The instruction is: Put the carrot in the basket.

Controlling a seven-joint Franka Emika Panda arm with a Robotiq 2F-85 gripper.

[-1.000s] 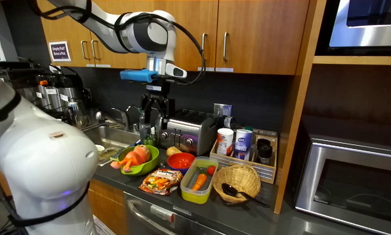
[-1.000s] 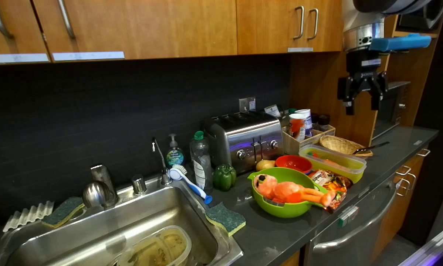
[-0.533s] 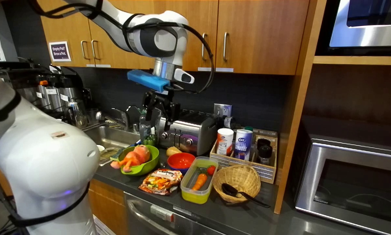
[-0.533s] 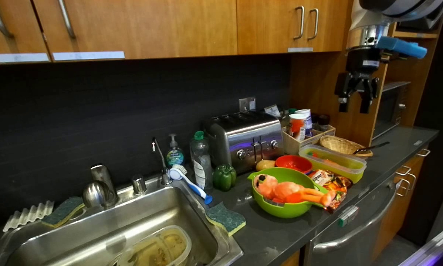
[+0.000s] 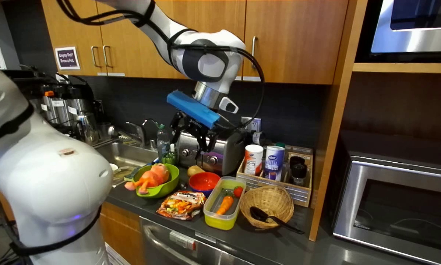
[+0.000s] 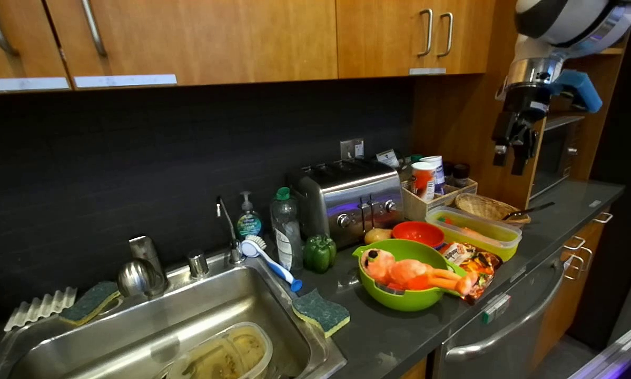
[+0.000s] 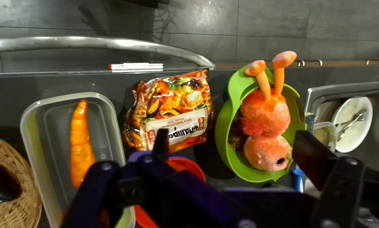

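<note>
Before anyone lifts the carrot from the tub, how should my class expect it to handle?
The carrot, thick and nearly straight, is probably stiff. Its glossy surface may be slippery. Rounded and tapered, it could roll or swivel inside the tub if nudged.

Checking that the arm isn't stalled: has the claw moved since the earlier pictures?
Yes. In an exterior view, the claw has shifted rightward and lower in the picture, judged against the toaster.

Sink [image 6: 290, 331], toaster [image 6: 360, 192], microwave [image 5: 401, 209] and cabinets [image 6: 257, 42] mark this as a kitchen.
</note>
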